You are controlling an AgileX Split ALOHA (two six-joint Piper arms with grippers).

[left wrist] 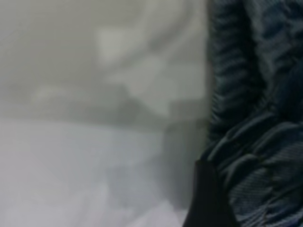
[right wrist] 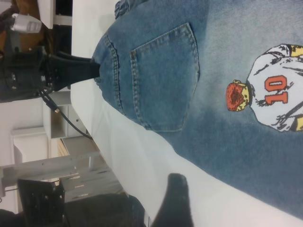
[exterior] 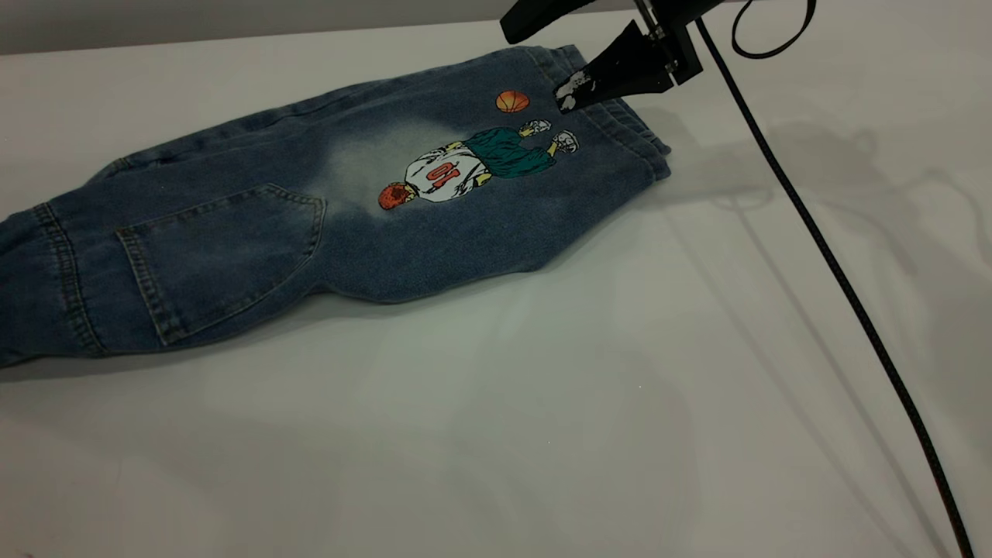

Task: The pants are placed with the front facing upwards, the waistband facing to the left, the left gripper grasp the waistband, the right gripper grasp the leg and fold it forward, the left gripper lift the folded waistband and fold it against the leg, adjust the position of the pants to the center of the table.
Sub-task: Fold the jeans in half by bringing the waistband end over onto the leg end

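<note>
Pants [exterior: 434,240] of faded blue denim lie folded lengthwise on the white counter [exterior: 542,426], stretched from the near left to the far right, well over on the left half of what the exterior view takes in. The back side faces up: a stitched pocket [exterior: 225,248] sits toward the left end, and a basketball-player print [exterior: 465,167] wearing number 10 lies across the pale patch in the middle, with an orange ball [exterior: 512,101] just beyond it.

The waistband [left wrist: 246,94] end points left and runs past the edge of the exterior view. There the left pincer [right wrist: 94,72], seen from the right wrist camera as a black wedge, meets the edge of the denim and pinches it. The left wrist camera shows ruched, gathered fabric bunched against one black finger [left wrist: 203,203].

At the far right end, the leg [exterior: 589,178] finishes in a hem [exterior: 620,124] that rests flat on the counter. The right pincer [exterior: 540,62] hangs over that hem with its two black fingers spread apart, the lower one carrying a white scuffed tip [exterior: 573,91] just above the cloth. It grips nothing. A black cable [exterior: 837,271] trails from that arm across the right side of the counter toward the near edge.
</note>
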